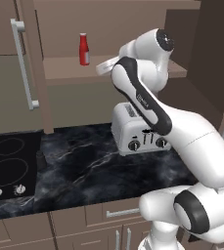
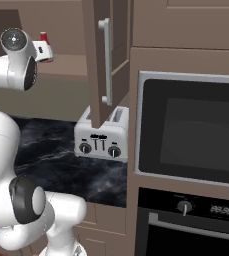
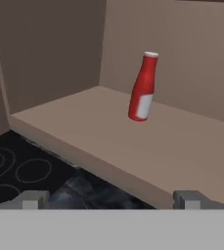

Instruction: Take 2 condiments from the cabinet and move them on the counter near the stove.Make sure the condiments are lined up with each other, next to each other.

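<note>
Cabinet (image 1: 113,29) is standing open; red bottle (image 3: 144,88) is sitting upright mid-shelf, well back from the front edge. We're approaching it with jaws spread wide, nothing held. Next: we're advancing to straddle the bottle, then closing.

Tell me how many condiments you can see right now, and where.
2. A red bottle stands upright on the cabinet shelf. A small dark shaker stands on the counter beside the stove. The arm could hide others on the shelf.
</note>
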{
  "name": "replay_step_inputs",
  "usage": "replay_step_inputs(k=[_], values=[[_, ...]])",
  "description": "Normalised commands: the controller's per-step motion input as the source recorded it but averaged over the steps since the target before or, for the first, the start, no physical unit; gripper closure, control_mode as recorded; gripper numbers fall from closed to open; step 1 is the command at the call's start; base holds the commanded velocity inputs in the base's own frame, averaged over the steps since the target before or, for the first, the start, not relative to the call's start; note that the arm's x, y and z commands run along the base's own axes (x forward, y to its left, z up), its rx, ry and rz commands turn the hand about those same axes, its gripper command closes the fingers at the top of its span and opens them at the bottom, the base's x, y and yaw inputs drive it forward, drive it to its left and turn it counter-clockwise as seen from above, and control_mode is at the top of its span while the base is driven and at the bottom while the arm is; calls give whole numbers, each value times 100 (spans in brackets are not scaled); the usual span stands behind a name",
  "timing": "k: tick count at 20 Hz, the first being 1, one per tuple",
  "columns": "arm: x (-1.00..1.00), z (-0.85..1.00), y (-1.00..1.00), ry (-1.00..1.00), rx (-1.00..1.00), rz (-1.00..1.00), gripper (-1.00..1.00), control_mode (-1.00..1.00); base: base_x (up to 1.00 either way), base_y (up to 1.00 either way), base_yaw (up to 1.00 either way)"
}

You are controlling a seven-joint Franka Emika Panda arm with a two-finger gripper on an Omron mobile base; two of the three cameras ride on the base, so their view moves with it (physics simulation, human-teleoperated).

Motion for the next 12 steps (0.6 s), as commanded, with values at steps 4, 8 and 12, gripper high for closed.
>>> replay_step_inputs(k=[4,8,12], values=[[25,0,11,0,0,-8,-100,-100,0,0,0],[28,0,8,0,0,-8,-100,-100,0,0,0],[28,0,10,0,0,-8,-100,-100,0,0,0]])
